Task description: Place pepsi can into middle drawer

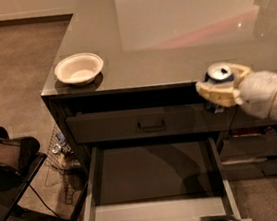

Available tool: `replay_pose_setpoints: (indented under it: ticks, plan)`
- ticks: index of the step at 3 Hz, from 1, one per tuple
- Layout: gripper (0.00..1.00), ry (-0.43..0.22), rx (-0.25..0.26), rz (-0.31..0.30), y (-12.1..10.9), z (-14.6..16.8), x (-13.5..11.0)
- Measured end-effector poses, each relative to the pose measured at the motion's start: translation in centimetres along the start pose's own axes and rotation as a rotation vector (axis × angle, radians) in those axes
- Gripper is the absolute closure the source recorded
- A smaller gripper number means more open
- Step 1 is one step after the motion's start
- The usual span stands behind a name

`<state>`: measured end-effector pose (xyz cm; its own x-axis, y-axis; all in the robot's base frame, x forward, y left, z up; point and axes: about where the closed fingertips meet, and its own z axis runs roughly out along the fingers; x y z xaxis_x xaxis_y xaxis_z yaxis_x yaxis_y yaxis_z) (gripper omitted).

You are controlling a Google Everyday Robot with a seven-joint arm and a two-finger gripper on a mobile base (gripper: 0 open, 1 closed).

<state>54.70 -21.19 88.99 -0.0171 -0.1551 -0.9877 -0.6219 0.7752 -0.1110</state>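
Tan and cream, the gripper (222,88) sits at about 3 o'clock in the camera view, its fingers clasped around the pepsi can (220,73). The can stands upright in that grasp, silver top showing, at the front edge of the grey countertop (169,33). The middle drawer (156,214) lies pulled open at 6 o'clock; the can is at 1 o'clock from its middle, above its right rim. A closed drawer front (105,128) lies between countertop and open drawer. A white bowl (79,69) rests on the countertop at 10 o'clock.
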Motion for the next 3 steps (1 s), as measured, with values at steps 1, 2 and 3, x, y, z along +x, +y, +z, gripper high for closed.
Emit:
replay_pose_setpoints:
  ticks: [1,2,3]
  plan:
    - [1.0,-0.029,-0.049,0.005,1.1,2.3,6.4]
    - [1.0,-0.065,-0.112,0.03,2.2,5.2,15.3]
    - [1.0,-0.082,-0.156,0.057,3.3,6.3,20.3]
